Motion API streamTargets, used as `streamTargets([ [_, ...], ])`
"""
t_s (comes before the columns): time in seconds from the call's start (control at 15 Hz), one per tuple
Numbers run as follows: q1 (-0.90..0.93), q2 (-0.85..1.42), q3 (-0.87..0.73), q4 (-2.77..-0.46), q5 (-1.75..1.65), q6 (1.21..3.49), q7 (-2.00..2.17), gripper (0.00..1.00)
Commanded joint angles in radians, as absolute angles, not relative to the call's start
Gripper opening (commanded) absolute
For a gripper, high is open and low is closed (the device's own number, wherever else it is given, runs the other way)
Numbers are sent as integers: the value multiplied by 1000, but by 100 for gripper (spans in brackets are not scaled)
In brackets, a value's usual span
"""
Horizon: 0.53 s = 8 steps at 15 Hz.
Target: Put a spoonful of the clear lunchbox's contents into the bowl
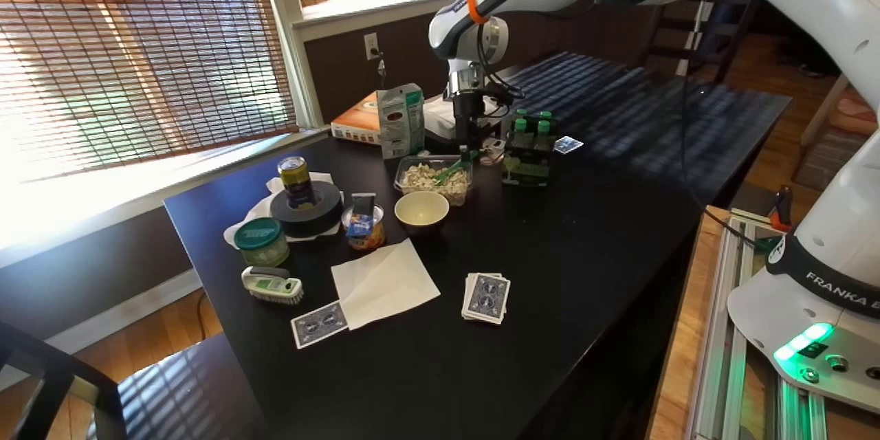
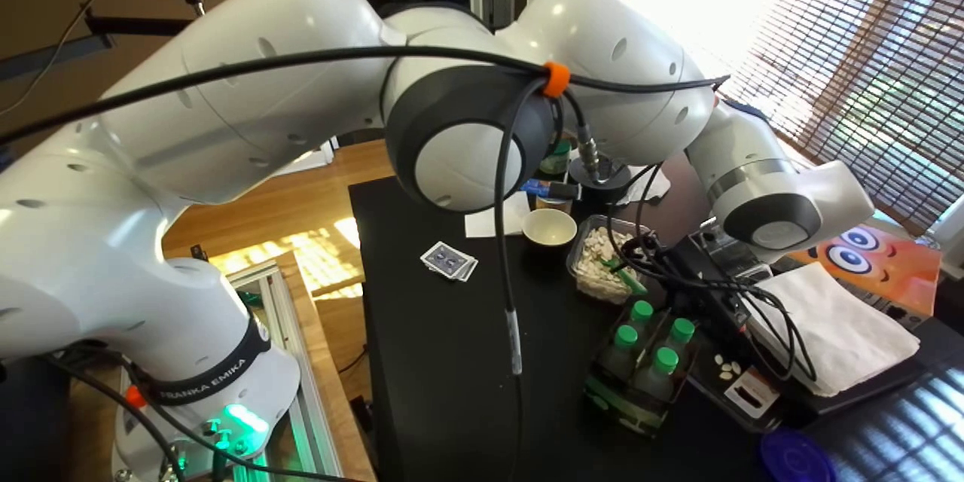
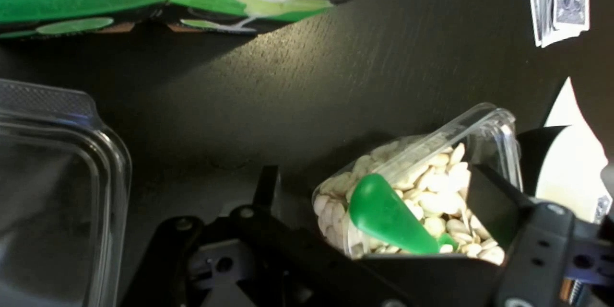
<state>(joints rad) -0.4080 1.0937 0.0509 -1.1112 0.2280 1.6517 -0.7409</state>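
One long black wooden table (image 1: pixel 426 385) stretches in front of me, a jointed white robot arm (image 2: pixel 316 30) arched over it. Its black two-fingered gripper (image 3: pixel 374 180) hangs close by the low rectangular clear plastic lunchbox (image 3: pixel 499 128), fingers well apart. Just beside that box sits a small round cream bowl (image 1: pixel 421 212). Inside the lunchbox a tilted green plastic spoon (image 3: pixel 386 216) pokes from loose pale beige bits of food (image 3: pixel 435 196), its handle, seen from the wrist, between the fingers.

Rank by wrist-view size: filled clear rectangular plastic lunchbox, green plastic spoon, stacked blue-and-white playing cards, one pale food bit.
Largest: lunchbox
Middle: spoon, cards; visible areas too alike to rank
Smallest: food bit
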Motion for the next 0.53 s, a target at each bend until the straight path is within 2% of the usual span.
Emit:
streamTargets([
  [0.0,-393,1155,37,-1005,191,1554,-725,100],
  [0.47,-398,1205,45,-900,201,1436,-684,100],
])
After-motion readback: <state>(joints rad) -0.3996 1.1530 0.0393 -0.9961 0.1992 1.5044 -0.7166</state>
